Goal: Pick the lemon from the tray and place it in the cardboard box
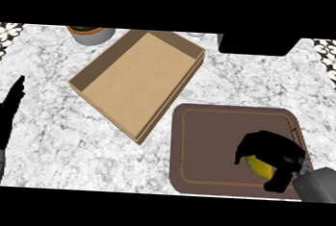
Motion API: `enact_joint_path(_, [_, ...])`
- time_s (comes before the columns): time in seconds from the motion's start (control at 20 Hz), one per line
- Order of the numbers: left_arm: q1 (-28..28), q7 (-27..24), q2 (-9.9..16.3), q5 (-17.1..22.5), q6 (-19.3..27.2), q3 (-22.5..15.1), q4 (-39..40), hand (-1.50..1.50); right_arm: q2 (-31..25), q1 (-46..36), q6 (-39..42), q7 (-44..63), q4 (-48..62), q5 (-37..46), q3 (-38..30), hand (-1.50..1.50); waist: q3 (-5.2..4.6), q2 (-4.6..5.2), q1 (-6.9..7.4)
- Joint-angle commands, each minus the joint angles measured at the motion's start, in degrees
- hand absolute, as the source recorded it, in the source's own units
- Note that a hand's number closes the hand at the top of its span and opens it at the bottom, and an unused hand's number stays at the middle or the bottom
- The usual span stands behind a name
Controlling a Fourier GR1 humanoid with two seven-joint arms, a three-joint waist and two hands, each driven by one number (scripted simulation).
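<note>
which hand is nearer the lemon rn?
Right. The right hand is curled round the lemon on the tray. The left hand rests open at the view's left edge, far across the counter.

— What do you have on the lemon (257, 167)?

— I see only a sliver of yellow, lying in the brown tray (212, 136) near its right edge, toward the near right corner. The rest is hidden.

— And the tray?

— Flat, dark brown, rounded corners, with a thin groove running inside its rim. It sits at the near right of the worktop.

— The cardboard box (133, 79)?

— I read it as a shallow, open, tan box, turned at an angle, left of centre toward the worktop's far edge, nothing inside. Its near corner lies a little left of the middle of the tray's left edge.
</note>
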Motion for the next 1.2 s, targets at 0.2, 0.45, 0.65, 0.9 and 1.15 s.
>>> enact_joint_path(0.2, [-0.9,0.8,-2.3,-1.1,-0.7,-0.7,0.2,0.0,6.3,-4.3,-11.6,-3.0,8.7,3.4,-4.5,1.5,0.24,0.27,0.23])
enact_joint_path(0.45, [0.1,0.4,-2.0,-1.5,-0.1,-0.5,-2.5,0.0,11.3,-13.4,-8.6,16.3,12.6,3.9,-12.0,1.5,0.24,0.43,1.7])
enact_joint_path(0.65, [-2.6,-0.7,-1.9,-2.5,0.2,-0.5,1.7,0.0,15.6,-20.9,-14.2,27.4,20.5,6.7,-16.1,1.5,0.23,0.86,1.54])
enact_joint_path(0.9, [0.3,-0.6,-3.2,-3.3,0.9,-0.9,-0.4,0.0,13.6,-27.7,-17.5,29.5,21.0,8.4,-18.8,1.5,0.21,0.28,0.63])
enact_joint_path(1.15, [-0.4,-1.6,-2.5,-2.1,-0.3,0.5,1.5,0.0,14.5,-31.7,-24.1,22.9,16.5,4.9,-21.2,1.5,0.2,0.31,0.5])
